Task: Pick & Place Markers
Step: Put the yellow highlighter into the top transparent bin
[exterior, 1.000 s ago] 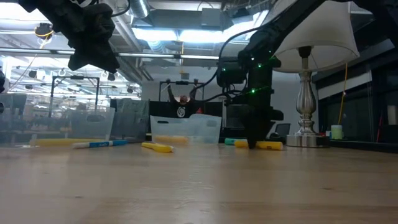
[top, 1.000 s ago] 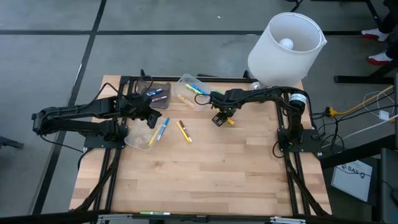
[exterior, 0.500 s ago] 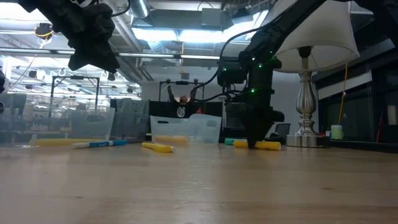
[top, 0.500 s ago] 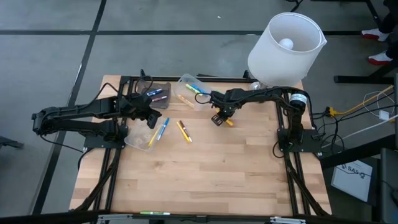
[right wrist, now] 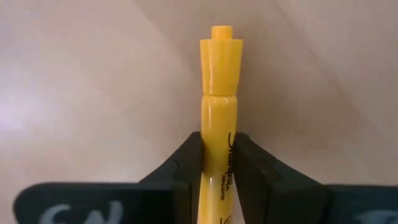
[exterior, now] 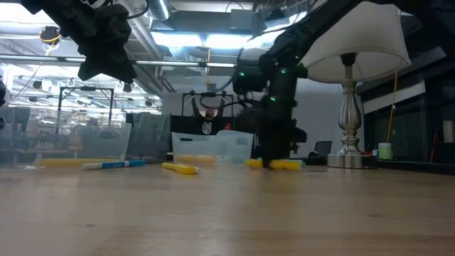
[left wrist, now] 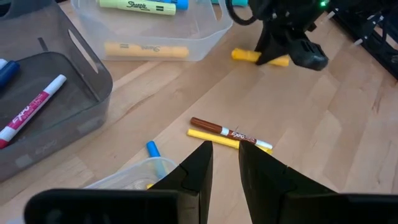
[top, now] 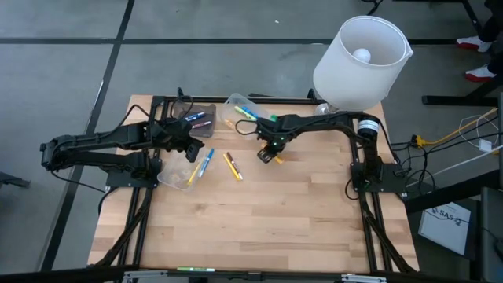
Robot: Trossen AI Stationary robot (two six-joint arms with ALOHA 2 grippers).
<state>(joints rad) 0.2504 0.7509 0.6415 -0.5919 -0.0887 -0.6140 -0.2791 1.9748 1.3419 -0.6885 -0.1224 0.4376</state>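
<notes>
My right gripper (top: 269, 152) stands near the table's middle, shut on a yellow marker (right wrist: 221, 74), which also shows in the low view as the yellow marker (exterior: 284, 164). My left gripper (left wrist: 225, 152) hovers over the table's left part, slightly open, with nothing between its fingers. A blue marker (top: 206, 161) and a yellow and a brown-capped marker (top: 232, 165) lie flat on the wood between the arms. More markers lie in a clear bin (top: 240, 114) and a dark tray (top: 196, 118). My right gripper pinches the yellow marker's barrel (right wrist: 219, 124) between its two fingers, one on each side. The fingers come steeply from above and lie across the marker. The marker sits about level, one end sticking out past the fingers; whether it is clear of the table I cannot tell.
A clear container (top: 177, 174) sits at the left, below my left gripper. A lamp with a white shade (top: 361, 59) stands at the far right corner. The near half of the wooden table (top: 259, 228) is bare wood.
My right gripper has gone toward the table's left edge, taking the yellow marker along with it. My left gripper has kept still.
</notes>
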